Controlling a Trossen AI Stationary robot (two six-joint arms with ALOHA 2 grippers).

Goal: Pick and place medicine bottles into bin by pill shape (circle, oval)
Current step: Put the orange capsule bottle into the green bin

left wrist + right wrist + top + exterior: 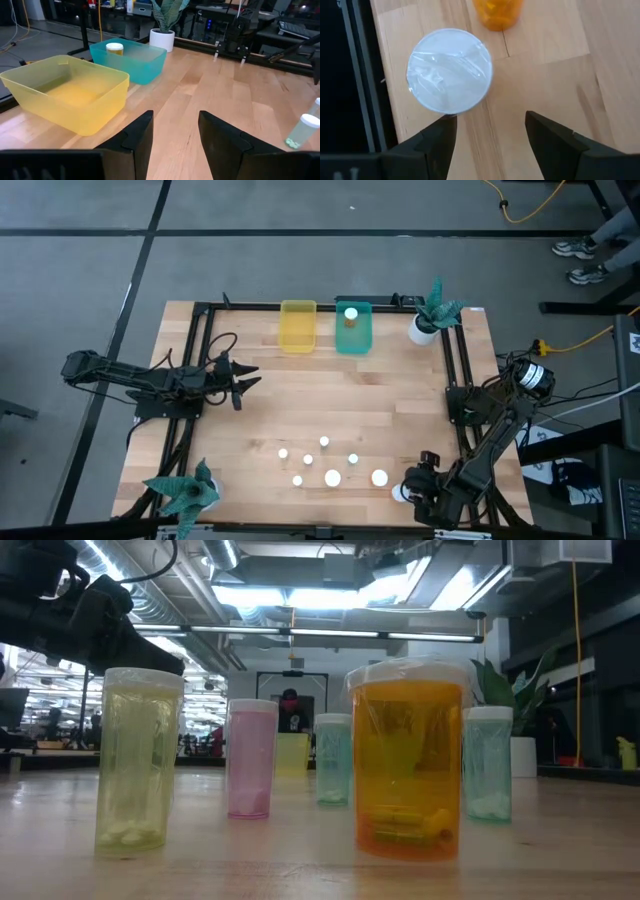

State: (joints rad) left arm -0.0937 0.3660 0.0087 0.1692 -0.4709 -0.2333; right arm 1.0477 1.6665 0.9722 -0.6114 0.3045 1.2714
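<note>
Several white-capped medicine bottles [332,477] stand upright on the wood table near its front edge. One more bottle [350,315] stands in the teal bin [356,338], beside the yellow bin [298,326] at the far edge. My right gripper [490,132] is open at the front right, pointing down beside a clear-wrapped white cap [449,70]. That cap lies just beyond one fingertip, not between the fingers. An orange bottle [497,12] stands past it. My left gripper [175,130] waits open at the table's left, facing the bins.
A white plant pot [424,330] stands at the far right corner and a leafy plant [185,492] at the near left. A black frame rail [357,75] runs close beside the capped bottle. Bare wood [330,395] lies between the bottles and the bins.
</note>
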